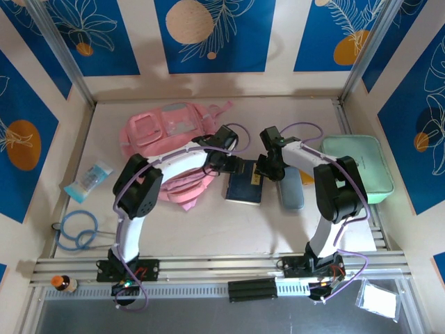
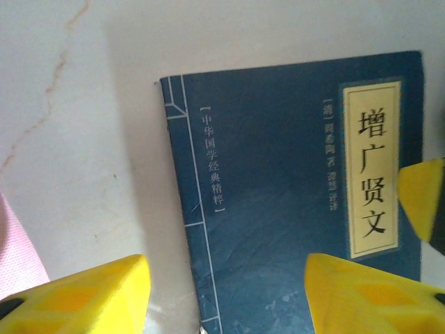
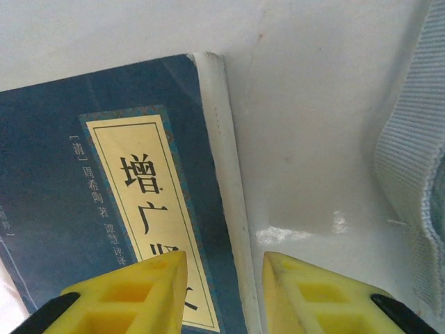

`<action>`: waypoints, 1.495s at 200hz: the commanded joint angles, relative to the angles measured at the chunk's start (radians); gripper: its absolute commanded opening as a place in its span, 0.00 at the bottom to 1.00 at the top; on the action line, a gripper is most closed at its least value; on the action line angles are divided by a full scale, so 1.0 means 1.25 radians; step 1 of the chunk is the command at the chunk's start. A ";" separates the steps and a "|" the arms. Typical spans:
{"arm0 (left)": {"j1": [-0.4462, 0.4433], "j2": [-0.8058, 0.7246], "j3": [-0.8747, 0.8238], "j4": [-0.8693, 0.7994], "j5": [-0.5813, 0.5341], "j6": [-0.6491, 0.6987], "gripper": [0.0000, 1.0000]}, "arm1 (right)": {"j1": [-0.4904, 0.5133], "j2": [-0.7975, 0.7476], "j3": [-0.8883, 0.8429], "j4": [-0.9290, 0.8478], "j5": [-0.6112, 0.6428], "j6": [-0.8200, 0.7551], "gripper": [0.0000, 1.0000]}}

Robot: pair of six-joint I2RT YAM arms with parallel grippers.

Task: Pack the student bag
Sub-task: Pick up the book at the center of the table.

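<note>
Zero items look packed so far, I'd say. The student bag lies upper left of centre in the overhead view. The blue book, grey pouch and mint case all sit out on the table to its right.

The wrist views add finger detail that overhead lacks. The left gripper has its jaws apart, straddling the book's bound edge. The right gripper has its jaws near together over the page edge, and I can't tell if it's pinching. Overhead gives the whole layout.
</note>
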State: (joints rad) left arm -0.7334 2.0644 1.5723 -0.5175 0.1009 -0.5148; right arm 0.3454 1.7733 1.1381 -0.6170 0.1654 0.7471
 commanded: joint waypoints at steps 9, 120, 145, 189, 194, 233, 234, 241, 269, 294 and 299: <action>0.005 0.030 0.032 -0.039 0.027 -0.001 0.56 | -0.006 0.012 -0.020 0.002 -0.010 -0.004 0.34; 0.008 0.086 0.041 -0.031 0.104 -0.033 0.49 | -0.018 0.044 -0.037 0.032 -0.067 0.002 0.28; 0.009 0.085 0.040 -0.019 0.136 -0.044 0.47 | -0.020 0.047 -0.040 0.037 -0.077 0.004 0.27; 0.020 0.080 0.040 0.001 0.183 -0.071 0.51 | -0.024 0.053 -0.044 0.045 -0.092 0.011 0.27; 0.020 0.081 0.040 0.003 0.186 -0.076 0.52 | -0.023 0.055 -0.045 0.046 -0.094 0.011 0.27; 0.024 0.123 0.070 -0.053 0.167 -0.107 0.56 | -0.023 0.059 -0.046 0.052 -0.100 0.018 0.27; 0.024 0.123 0.069 -0.053 0.167 -0.108 0.56 | -0.023 0.059 -0.046 0.052 -0.101 0.018 0.27; 0.023 0.126 0.066 -0.047 0.173 -0.113 0.56 | -0.024 0.058 -0.047 0.053 -0.102 0.018 0.27; 0.025 0.119 0.062 -0.034 0.199 -0.113 0.56 | -0.024 0.060 -0.049 0.055 -0.103 0.020 0.27; 0.029 0.071 0.038 0.054 0.280 -0.098 0.53 | -0.024 0.061 -0.050 0.058 -0.107 0.022 0.26; 0.034 0.063 0.035 0.069 0.299 -0.096 0.54 | -0.025 0.061 -0.050 0.059 -0.108 0.023 0.26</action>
State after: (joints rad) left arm -0.6998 2.1853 1.6382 -0.5503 0.3298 -0.6464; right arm 0.3119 1.8088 1.1038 -0.5518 0.0597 0.7593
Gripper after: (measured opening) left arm 0.539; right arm 0.265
